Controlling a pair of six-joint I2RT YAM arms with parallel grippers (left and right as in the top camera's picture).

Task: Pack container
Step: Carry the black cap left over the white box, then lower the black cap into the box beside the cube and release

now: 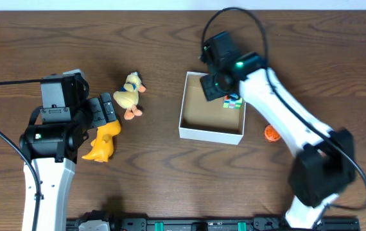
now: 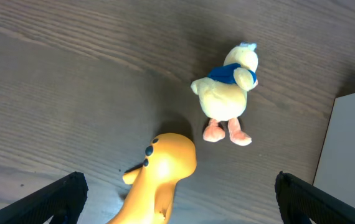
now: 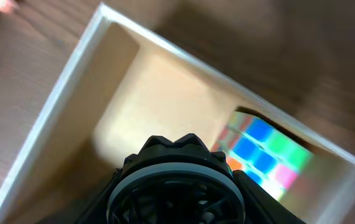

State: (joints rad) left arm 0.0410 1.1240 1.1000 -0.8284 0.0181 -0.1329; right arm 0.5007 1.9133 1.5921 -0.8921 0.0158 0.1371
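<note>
The container (image 1: 189,132) is a white shallow box with a brown inside, right of the table's middle. A colourful puzzle cube (image 1: 233,101) lies in its far right corner and also shows in the right wrist view (image 3: 261,152). My right gripper (image 1: 211,84) hangs over the box's far side, shut on a black round object with a grey ring (image 3: 177,168). My left gripper (image 2: 177,208) is open, its jaws high above a yellow-orange dinosaur toy (image 2: 162,174) lying on the table (image 1: 103,144). A yellow plush duck (image 1: 130,95) lies just beyond it.
A small orange object (image 1: 271,133) lies on the table to the right of the box. The box's white wall (image 2: 352,143) shows at the right edge of the left wrist view, close to the duck (image 2: 227,93).
</note>
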